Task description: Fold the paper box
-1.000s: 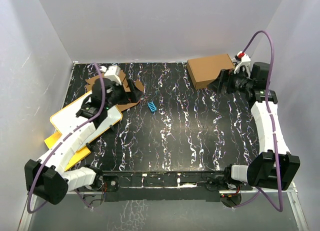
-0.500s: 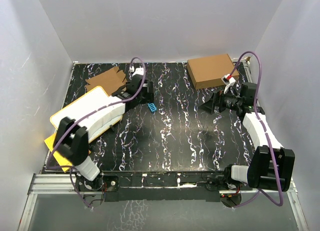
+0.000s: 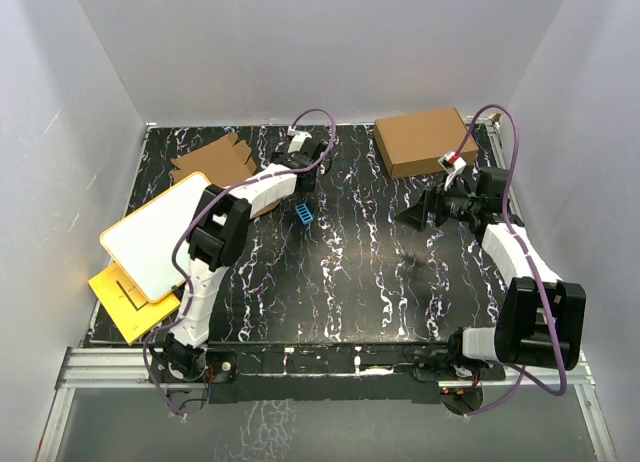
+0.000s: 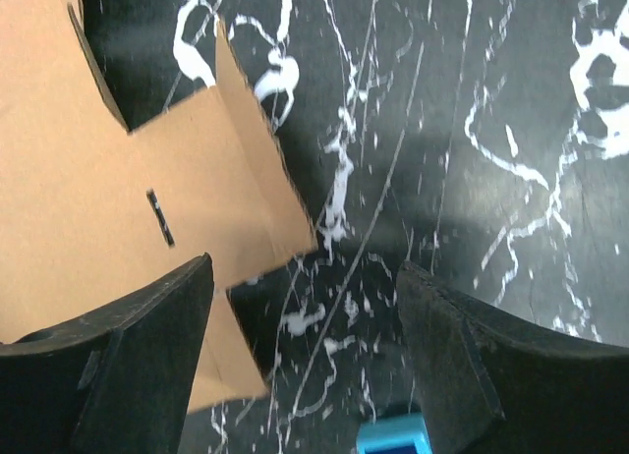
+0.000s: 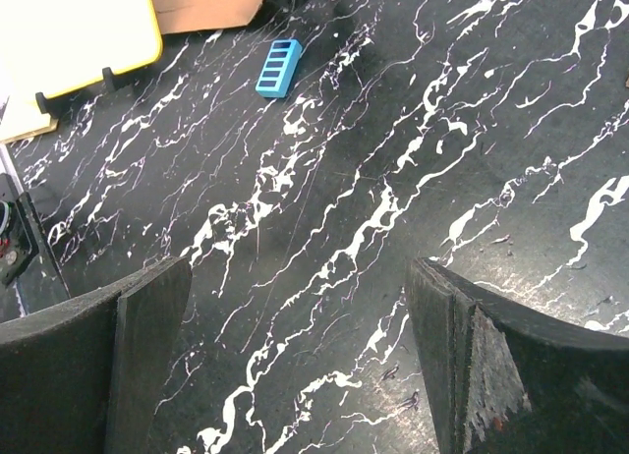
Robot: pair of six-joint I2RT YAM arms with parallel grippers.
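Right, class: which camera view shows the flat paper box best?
Top external: the paper box lies there nearly whole, flat, beside the white board. Left wrist shows it close but cropped. Right wrist catches only a strip at its top edge.

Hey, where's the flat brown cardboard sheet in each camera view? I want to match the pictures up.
Top external: the paper box lies flat at the far left of the table, behind the white board.
Left wrist: it fills the left side.
Right wrist: a strip at the top edge, right of the white board.
Shared landmark: the blue ridged block, in all three views.
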